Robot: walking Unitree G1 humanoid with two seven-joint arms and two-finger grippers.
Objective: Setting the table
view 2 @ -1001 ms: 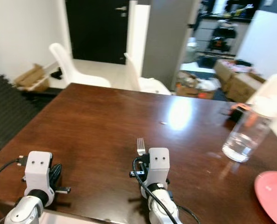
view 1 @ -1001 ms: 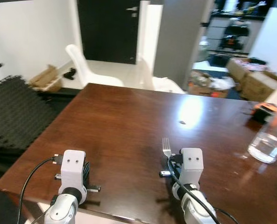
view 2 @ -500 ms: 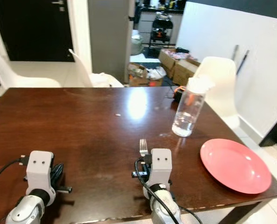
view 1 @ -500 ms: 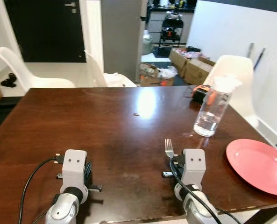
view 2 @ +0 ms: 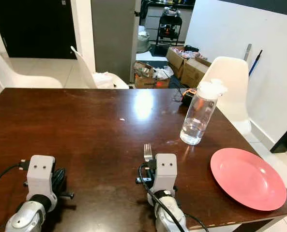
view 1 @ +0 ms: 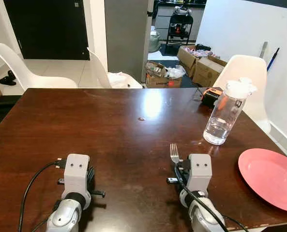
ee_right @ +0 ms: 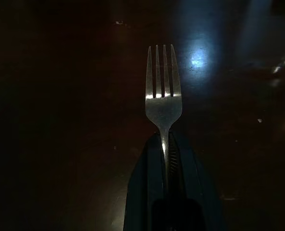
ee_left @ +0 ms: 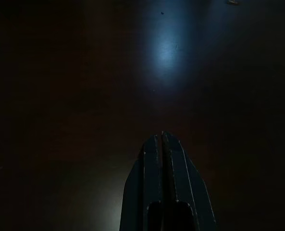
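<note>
Dark brown wood makes up the table (view 1: 109,130), glossy enough to mirror a pale glare near its far middle. From the left eye, white moulded chairs (view 1: 22,65) stand behind it, with a black door, a grey pillar and cardboard boxes (view 1: 203,67) on the floor beyond. A clear water bottle (view 1: 225,113) with a white cap stands toward the right, and a round pink plate (view 1: 274,179), cut off by the frame edge, lies near the right corner. The right gripper (view 1: 179,166) hovers low over the near edge, well left of the plate, with the fork (view 1: 174,153) poking out ahead of it, tines forward.

The right eye shows the whole plate, smooth and glossy.

Along the left wrist, the left gripper (ee_left: 162,144) has its two black fingers pressed together, holding nothing, over dim tabletop.

Along the right wrist, the fingers are clamped on the fork's thin handle; four steel tines gleam.
</note>
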